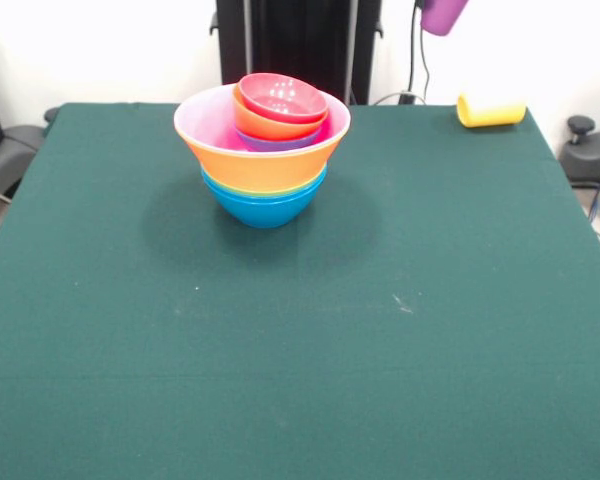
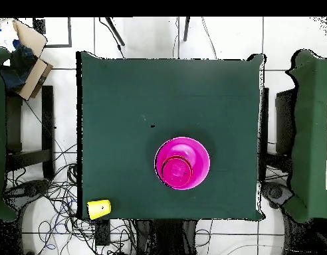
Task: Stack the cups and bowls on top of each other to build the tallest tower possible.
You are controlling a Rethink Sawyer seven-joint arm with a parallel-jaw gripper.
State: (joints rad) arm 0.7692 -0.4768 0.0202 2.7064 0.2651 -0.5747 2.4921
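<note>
Purple cup [image 1: 443, 14]: hanging at upper right edge.
Tower [image 1: 263, 150]: we are seeing it standing upper centre.
Gripper: we cannot tell its state.

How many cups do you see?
2. The yellow cup lies on its side at the table's far corner. The purple cup is up at the top edge, off the table.

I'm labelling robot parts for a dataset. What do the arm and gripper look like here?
Neither the arm nor the gripper shows in either view, so their colours and markings cannot be told. Only the pedestal is visible: a black upright column with pale vertical strips, and a thin dark cable hanging beside it.
</note>
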